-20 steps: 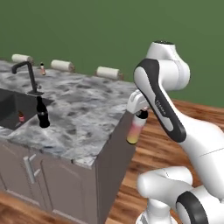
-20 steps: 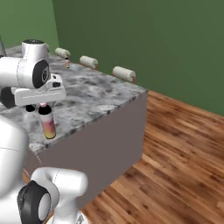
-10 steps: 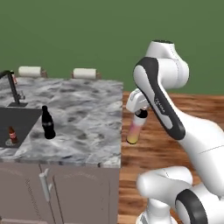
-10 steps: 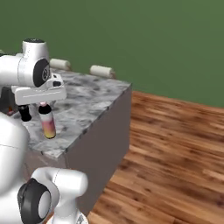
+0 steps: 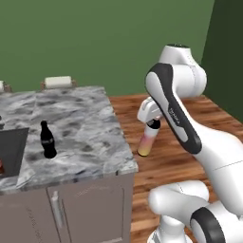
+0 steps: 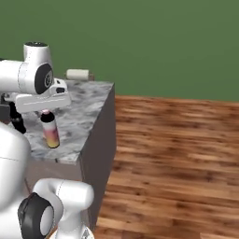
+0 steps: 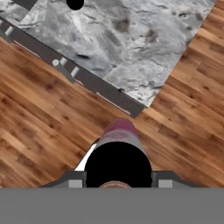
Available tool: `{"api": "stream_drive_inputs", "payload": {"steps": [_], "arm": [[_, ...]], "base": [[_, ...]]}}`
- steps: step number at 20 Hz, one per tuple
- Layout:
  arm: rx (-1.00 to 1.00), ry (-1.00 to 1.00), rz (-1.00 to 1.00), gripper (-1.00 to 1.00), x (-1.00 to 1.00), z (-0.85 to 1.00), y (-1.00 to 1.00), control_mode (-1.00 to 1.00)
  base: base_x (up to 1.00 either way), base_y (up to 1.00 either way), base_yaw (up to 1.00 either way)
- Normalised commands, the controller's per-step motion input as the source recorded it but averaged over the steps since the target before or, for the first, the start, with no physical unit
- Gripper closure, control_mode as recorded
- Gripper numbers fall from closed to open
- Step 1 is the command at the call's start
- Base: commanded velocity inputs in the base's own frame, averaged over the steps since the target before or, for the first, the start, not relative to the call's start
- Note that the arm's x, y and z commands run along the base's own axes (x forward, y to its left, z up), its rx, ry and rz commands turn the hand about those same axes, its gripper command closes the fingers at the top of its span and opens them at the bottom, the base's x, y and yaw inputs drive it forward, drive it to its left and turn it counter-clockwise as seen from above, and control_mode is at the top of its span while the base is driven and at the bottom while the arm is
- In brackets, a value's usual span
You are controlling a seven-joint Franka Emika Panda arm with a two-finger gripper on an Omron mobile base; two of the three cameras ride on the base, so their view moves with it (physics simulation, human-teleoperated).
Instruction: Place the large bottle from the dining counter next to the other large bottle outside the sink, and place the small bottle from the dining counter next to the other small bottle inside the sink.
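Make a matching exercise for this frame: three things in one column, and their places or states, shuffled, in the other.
Things:
1. large bottle
2. other large bottle
3. gripper

Places or states:
A. stands on the marble counter beside the sink
B. hangs in the air, off the counter's end, over the wood floor
C. shut on a bottle's capped top

Pairs: 1-B, 2-A, 3-C

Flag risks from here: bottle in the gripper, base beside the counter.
1. The large bottle hangs from the gripper by its cap end, over wood floor off the counter edge; a slip likely drops it.
2. Setting it beside the cola-style bottle could tip that one toward the sink.
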Motion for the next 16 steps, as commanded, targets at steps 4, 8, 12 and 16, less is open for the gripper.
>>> {"api": "stream_drive_inputs", "payload": {"steps": [4, 8, 12, 16], "arm": [[0.0, 0.0, 0.0, 1.0, 0.0, 0.0, 0.0, 1.0], [0.0, 0.0, 0.0, 1.0, 0.0, 0.0, 0.0, 1.0], [0.0, 0.0, 0.0, 1.0, 0.0, 0.0, 0.0, 1.0], [0.0, 0.0, 0.0, 1.0, 0.0, 0.0, 0.0, 1.0]], "base": [[0.06, 0.96, -0.43], [-0.02, 1.0, -0.3], [-0.06, 0.86, -0.18], [0.04, 0.68, -0.17]]}}
